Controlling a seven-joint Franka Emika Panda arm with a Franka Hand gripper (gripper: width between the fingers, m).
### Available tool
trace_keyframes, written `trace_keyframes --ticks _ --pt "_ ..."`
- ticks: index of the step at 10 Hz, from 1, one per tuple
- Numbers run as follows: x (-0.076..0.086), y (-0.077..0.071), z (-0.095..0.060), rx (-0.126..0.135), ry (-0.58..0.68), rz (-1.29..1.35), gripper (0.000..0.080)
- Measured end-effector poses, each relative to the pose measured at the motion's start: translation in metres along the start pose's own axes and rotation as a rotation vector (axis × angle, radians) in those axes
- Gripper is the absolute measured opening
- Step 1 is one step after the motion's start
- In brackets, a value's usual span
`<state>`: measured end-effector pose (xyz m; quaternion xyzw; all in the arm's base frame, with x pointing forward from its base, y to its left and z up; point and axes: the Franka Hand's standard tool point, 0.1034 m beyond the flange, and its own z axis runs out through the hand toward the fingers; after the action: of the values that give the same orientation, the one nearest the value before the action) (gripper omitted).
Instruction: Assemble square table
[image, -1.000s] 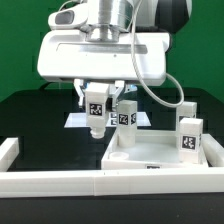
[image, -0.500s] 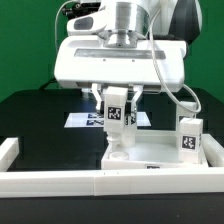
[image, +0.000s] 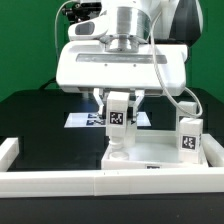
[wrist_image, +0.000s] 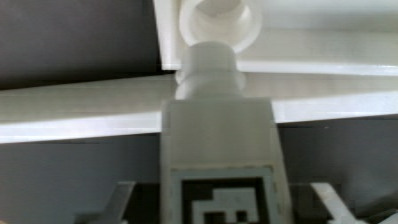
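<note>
My gripper (image: 120, 106) is shut on a white block leg (image: 119, 125) with a black-and-white tag, held upright. The leg's lower end hovers just above the near corner of the white square slab (image: 160, 156) on the exterior view's left. A second tagged leg (image: 188, 134) stands upright at the slab's corner on the exterior view's right. In the wrist view the held leg (wrist_image: 221, 120) runs from my gripper (wrist_image: 222, 208) down toward a round hole mount (wrist_image: 217, 18) in the slab. My fingers (wrist_image: 118, 205) flank the tagged end.
A long white rail (image: 90, 183) runs along the front, with a raised end block (image: 8, 150) at the exterior view's left. The marker board (image: 82, 120) lies behind the slab on the black table.
The gripper has carried the leg toward the exterior view's right and set it over the slab's corner. In the last half second it has barely moved.
</note>
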<state>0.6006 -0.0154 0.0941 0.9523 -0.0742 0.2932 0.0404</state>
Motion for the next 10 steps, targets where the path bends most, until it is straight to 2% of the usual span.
trace_keyframes --ticks 6,10 --pt "-0.011 0.003 0.011 0.001 -0.018 -0.011 0.0284" --pt "-0.016 -0.009 0.015 0.013 -0.028 -0.021 0.0284"
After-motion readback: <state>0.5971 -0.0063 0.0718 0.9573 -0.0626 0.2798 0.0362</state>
